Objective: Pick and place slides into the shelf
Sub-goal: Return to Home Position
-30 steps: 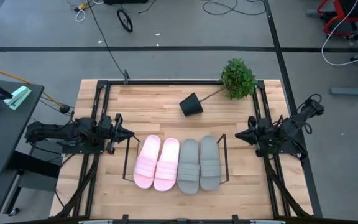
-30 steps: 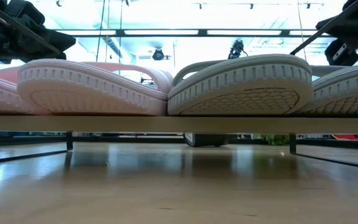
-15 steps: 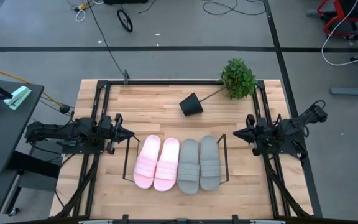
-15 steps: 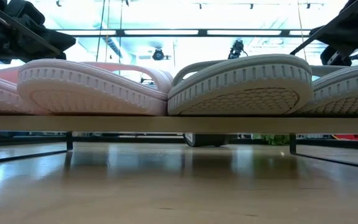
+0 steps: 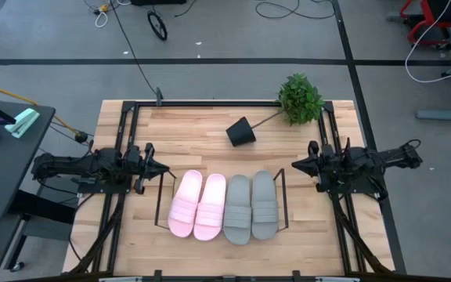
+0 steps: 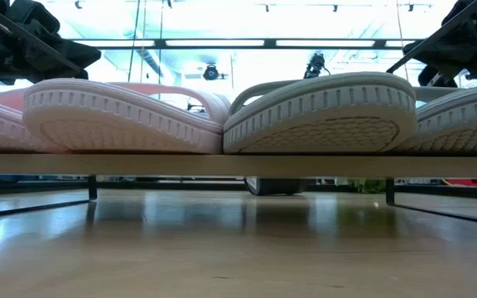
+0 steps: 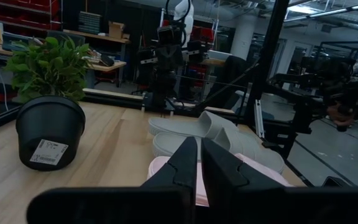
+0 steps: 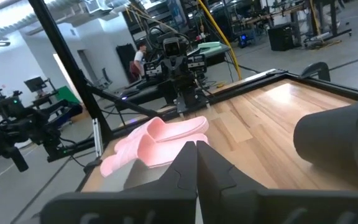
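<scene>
Two pink slides [image 5: 196, 205] and two grey slides [image 5: 250, 206] lie side by side in the wire shelf [image 5: 283, 200] on the bench [image 5: 194, 133]. The left gripper [image 5: 165, 168] and right gripper [image 5: 294, 166] flank it, jaws pressed together, empty. Placing looks finished; what remains is likely parking both arms clear.

- where are the pink slides [image 5: 186, 205]?
- on the thin black wire shelf [image 5: 160, 205], near 6 o'clock on the table [image 5: 194, 133], at its 9 o'clock end.
- and the grey slides [image 5: 264, 205]?
- right beside them, at the 3 o'clock end. all four lie in a row, sides touching.
</scene>
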Available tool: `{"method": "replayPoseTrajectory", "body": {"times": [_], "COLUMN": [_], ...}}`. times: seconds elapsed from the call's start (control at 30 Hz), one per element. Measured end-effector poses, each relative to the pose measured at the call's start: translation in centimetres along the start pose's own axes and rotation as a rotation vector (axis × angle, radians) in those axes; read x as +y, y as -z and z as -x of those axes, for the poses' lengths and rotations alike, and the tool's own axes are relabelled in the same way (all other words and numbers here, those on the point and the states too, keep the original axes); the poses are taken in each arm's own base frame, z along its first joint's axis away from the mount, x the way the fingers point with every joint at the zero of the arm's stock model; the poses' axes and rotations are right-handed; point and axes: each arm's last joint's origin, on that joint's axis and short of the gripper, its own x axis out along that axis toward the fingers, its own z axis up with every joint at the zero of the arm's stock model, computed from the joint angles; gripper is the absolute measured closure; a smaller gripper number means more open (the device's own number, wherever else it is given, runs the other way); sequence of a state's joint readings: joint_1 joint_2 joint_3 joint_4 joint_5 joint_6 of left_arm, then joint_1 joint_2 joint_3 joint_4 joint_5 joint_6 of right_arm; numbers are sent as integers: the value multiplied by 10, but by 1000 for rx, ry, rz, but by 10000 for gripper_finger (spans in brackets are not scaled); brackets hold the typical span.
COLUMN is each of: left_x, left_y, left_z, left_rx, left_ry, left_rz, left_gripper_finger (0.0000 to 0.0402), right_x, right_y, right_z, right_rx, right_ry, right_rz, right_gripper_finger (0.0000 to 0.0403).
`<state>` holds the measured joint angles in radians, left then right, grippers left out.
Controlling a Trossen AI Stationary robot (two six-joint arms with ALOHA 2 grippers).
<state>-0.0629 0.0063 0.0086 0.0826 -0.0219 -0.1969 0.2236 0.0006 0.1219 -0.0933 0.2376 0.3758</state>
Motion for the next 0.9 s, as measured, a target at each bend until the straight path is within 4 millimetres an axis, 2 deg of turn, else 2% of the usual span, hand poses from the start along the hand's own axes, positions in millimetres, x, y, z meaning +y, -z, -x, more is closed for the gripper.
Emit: {"method": "replayPoseTrajectory", "body": {"times": [0.57,0.9], "left_x": [0,0], "left_y": [0,0], "left_z": [0,0], "left_rx": [0,0], "left_ry": [0,0], "left_rz": [0,0], "left_gripper_finger": [361,376], "right_x": [-10,-13], "right_y": [-4,3], "right_z": [-2,-6], "right_rx": [1,-82], "right_ry": [2,-41], "right_rz": [16,15], "right_gripper_finger": [403,403]}}
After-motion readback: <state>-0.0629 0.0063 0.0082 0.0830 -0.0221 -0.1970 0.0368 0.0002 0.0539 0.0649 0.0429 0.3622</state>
